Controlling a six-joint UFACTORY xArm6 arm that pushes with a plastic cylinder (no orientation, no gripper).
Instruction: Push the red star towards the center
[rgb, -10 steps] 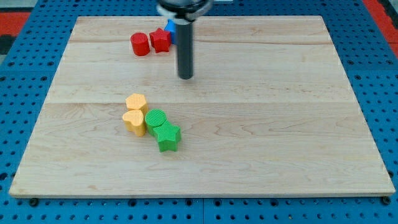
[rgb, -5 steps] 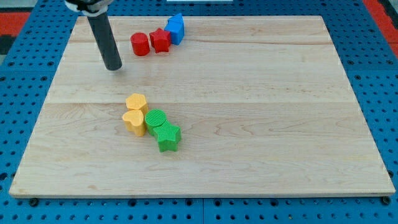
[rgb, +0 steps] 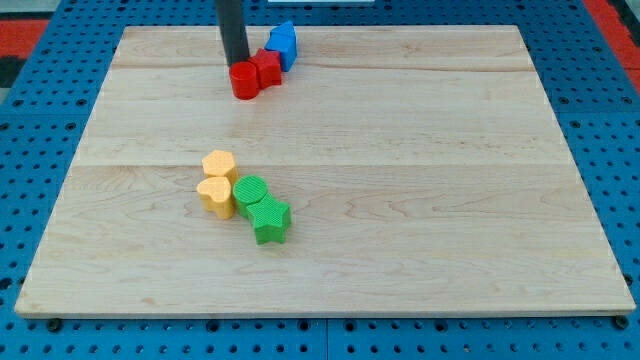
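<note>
One dark rod enters from the top edge of the frame, upper left of centre, standing nearly upright; my tip (rgb: 238, 66) sits at the upper edge of the red cylinder (rgb: 244, 82), touching it as far as can be told. No gripper is fitted, so there is nothing to report as apart or together.

The red star (rgb: 268, 69) lies in the upper part of the frame, just right of the red cylinder and in contact with it, right of my tip. A blue block (rgb: 284, 44), shape not clear, touches the star on its upper right.

The surface (rgb: 430, 170) is a pale wooden board with visible plank seams, resting on a blue perforated base (rgb: 610, 140); red shows at the upper corners.

Left of centre, a yellow hexagon and a yellow heart-shaped block (rgb: 217, 182) stand together, with a green cylinder (rgb: 250, 191) and a green star (rgb: 270, 221) touching just to their right. Some blocks look ribbed.
</note>
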